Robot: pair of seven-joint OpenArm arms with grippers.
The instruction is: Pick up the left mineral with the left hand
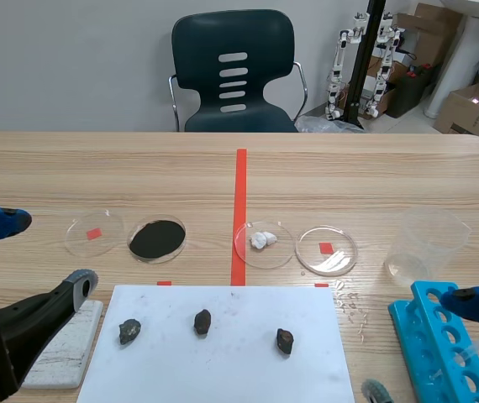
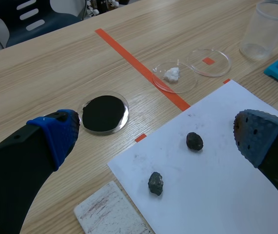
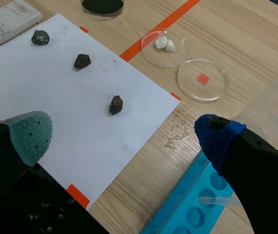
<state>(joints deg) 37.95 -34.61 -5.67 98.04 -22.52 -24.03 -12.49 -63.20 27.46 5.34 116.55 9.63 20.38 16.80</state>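
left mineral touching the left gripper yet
Apart. The left wrist view shows the left mineral on white paper between the fingers of the open left gripper, clear of both.

3 minerals (image 3: 115,104) on white paper (image 3: 56,92)

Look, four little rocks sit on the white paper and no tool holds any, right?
Not four. The scene view shows three on the white paper: the left rock, middle rock and right rock. The left tool and right tool are open, holding none.
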